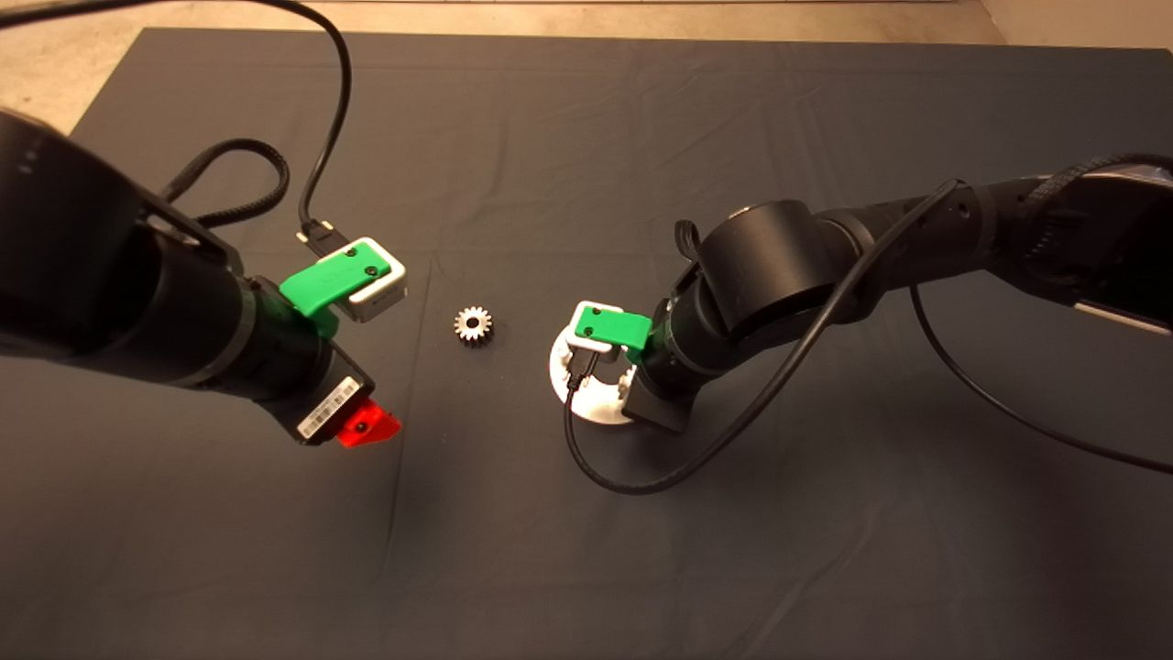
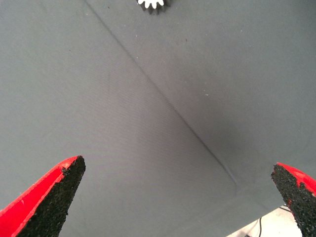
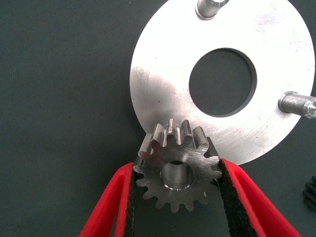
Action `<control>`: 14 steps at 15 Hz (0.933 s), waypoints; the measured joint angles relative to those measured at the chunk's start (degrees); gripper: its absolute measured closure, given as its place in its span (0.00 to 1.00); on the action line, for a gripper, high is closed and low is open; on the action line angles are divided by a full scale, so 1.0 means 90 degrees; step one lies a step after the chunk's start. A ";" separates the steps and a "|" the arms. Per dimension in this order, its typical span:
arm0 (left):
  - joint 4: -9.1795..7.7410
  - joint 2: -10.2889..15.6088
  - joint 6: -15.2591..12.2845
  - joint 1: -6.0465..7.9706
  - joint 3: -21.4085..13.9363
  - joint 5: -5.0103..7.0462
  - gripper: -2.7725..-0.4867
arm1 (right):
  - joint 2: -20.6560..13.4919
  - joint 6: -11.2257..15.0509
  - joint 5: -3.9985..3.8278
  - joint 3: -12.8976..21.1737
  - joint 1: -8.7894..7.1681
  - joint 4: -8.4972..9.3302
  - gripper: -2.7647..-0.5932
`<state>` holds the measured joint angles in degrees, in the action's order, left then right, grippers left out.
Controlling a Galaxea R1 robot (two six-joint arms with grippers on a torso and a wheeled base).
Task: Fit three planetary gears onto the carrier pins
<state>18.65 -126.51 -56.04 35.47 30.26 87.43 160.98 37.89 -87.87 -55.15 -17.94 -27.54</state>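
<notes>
My right gripper [image 3: 177, 170] is shut on one planetary gear [image 3: 177, 168], whose teeth overlap the rim of the silver disc [image 3: 163, 89]. A silvery surface shows inside its bore; I cannot tell whether it is a pin. Two carrier pins [image 3: 210, 7] [image 3: 291, 102] stand bare on the disc. Another gear [image 1: 474, 324] lies flat on the mat between the arms, and its edge [image 2: 151, 4] shows in the left wrist view. My left gripper [image 1: 371, 428] hovers open over bare mat, to the left of that gear. In the head view the right wrist covers most of the disc [image 1: 596, 408].
A dark toothed edge [image 3: 311, 191], apparently a further gear, shows beside the disc in the right wrist view. A black cable [image 1: 641, 481] loops above the mat in front of the disc. A crease [image 2: 163, 94] runs across the mat.
</notes>
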 joint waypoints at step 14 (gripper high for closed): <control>0.0000 0.0019 0.0000 0.0024 0.0000 0.0002 0.00 | -0.0024 -0.0005 0.0000 -0.0015 0.0067 -0.0012 0.81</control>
<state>18.65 -126.34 -56.04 35.69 30.26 87.46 160.76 37.84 -87.87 -55.28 -17.34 -27.65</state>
